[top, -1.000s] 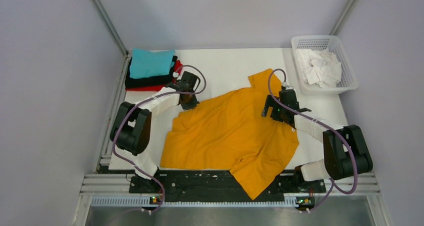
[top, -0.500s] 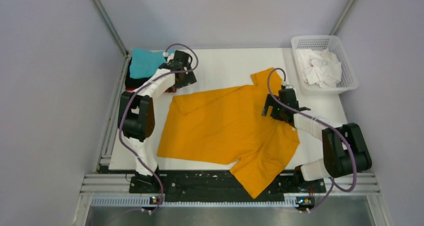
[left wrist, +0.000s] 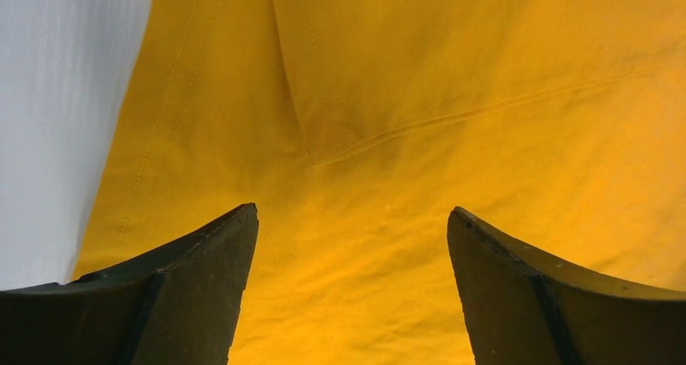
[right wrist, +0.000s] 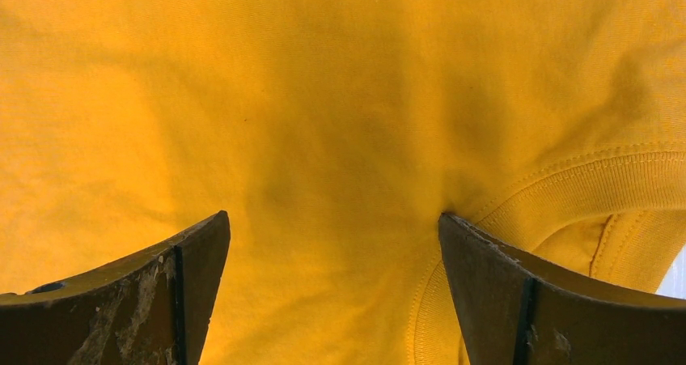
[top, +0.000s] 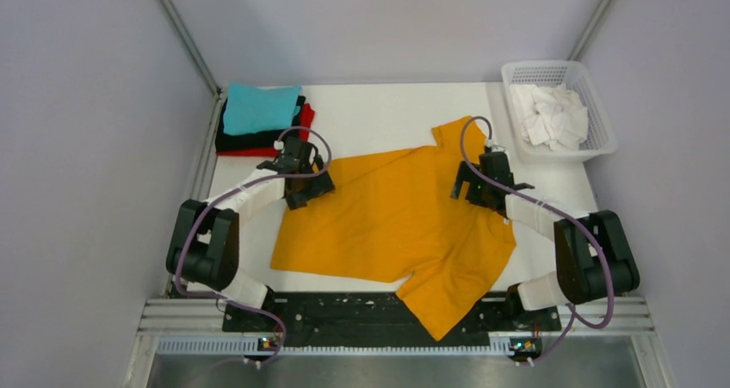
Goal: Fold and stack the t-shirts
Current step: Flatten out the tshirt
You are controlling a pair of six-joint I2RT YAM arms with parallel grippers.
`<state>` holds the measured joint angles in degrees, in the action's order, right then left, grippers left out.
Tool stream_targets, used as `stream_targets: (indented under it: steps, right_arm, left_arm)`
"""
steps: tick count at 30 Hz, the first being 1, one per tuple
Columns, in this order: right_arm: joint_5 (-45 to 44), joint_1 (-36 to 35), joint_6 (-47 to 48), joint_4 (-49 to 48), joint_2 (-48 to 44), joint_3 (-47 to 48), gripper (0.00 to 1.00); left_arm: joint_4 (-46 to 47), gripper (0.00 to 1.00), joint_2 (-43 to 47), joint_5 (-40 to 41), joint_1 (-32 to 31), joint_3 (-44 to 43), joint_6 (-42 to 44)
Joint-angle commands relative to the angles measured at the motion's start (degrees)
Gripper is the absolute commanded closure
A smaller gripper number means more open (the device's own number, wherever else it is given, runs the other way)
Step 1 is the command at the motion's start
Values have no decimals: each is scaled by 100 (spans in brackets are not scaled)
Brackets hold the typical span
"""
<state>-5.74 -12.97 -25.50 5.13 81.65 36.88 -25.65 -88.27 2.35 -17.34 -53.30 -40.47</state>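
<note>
The mustard-orange t-shirt (top: 396,224) lies spread on the white table, one sleeve hanging over the near edge. Teal (top: 258,108), black (top: 258,137) and red (top: 250,151) t-shirts sit folded in a stack at the back left. My left gripper (top: 303,186) hovers over the orange shirt's back-left corner; in the left wrist view it (left wrist: 352,215) is open, with seamed orange cloth (left wrist: 453,98) beneath and a strip of white table at the left. My right gripper (top: 479,188) is over the collar area, open (right wrist: 333,217), its right finger by the ribbed collar (right wrist: 615,179).
A white basket (top: 603,138) holding crumpled white cloth (top: 551,117) stands at the back right. Bare white table (left wrist: 57,98) shows left of the shirt's hem. Grey walls close in the left, right and back sides.
The left gripper drew the shirt's left corner out toward the back left, let it go and opened, then came back over that corner. The shirt's left side now lies flatter. The right arm stayed still.
</note>
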Motion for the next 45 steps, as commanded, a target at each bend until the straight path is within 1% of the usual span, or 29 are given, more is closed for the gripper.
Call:
stream_targets:
  steps: [1,5,6,9,13,16,18,20,22,23,28,30,33,40,42,45]
  right_arm:
    - [-89,31,59,265,172,21,1]
    - [-53,22,45,270,159,17,1]
    - [-40,25,47,256,159,2,1]
    - [-33,29,42,261,159,7,1]
    - [-31,26,39,261,159,11,1]
    - [-33,24,37,269,156,12,1]
    - [-28,23,36,265,147,3,1]
    - [-26,25,37,269,153,7,1]
    - [-26,30,36,270,158,12,1]
    - [-37,29,36,270,159,20,1]
    - [-43,26,29,260,174,12,1]
    - [-53,25,33,267,181,12,1]
    - [-55,26,28,264,184,14,1]
    - [-57,30,28,267,206,22,1]
    - [-45,29,33,269,203,23,1]
    - [-36,27,31,270,196,23,1]
  left_arm:
    - [760,13,-14,-141,15,56,-265]
    - [836,31,-352,-80,28,-107,-420]
    - [859,33,-416,-23,28,-129,-440]
    - [701,37,-559,138,34,-244,-468]
    - [659,38,-571,468,38,-158,-545]
    - [726,41,-693,662,71,-166,-602]
    - [747,46,-819,561,117,-259,-612]
    - [725,48,-936,560,134,-373,-628]
    - [669,54,-1011,485,135,-505,-629]
    - [674,58,-1031,471,135,-543,-642]
    - [656,68,-983,536,135,-597,-683]
    - [638,79,-1009,538,136,-623,-686]
    - [530,100,-1057,529,135,-708,-709]
    - [582,100,-1005,325,141,-1024,-558]
    - [564,100,-1071,302,171,-1291,-548]
    - [396,100,-1404,351,268,-1919,-582]
